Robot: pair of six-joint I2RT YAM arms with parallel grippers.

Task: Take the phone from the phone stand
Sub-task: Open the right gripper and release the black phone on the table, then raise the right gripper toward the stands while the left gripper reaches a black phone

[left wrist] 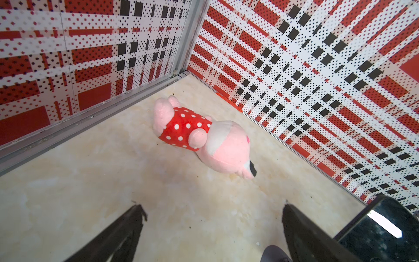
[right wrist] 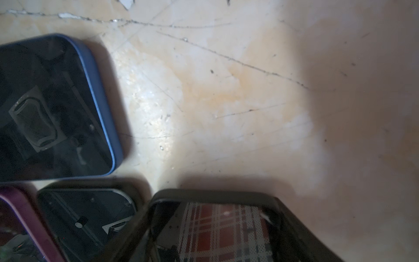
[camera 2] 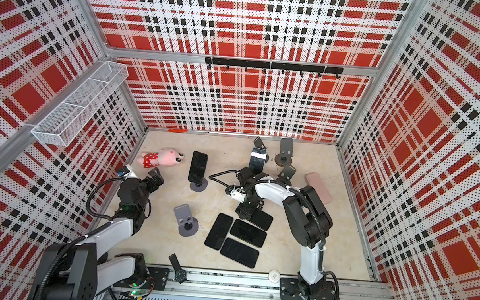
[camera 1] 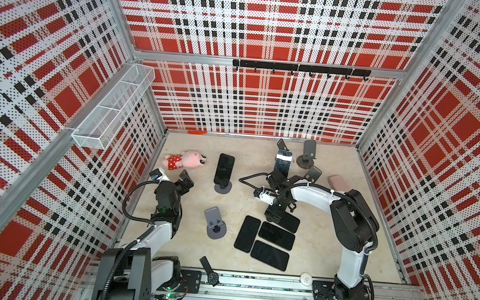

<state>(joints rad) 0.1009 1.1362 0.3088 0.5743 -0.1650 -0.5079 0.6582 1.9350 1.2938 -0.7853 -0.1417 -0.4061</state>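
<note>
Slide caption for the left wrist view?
Open left tool facing the pink plush toy on the tabletop.

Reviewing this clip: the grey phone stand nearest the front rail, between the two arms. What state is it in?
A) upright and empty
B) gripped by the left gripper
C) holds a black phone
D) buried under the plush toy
A: in both top views the grey phone stand sits upright on its round base with nothing on its ledge, and the left gripper hangs open away from it.
</note>
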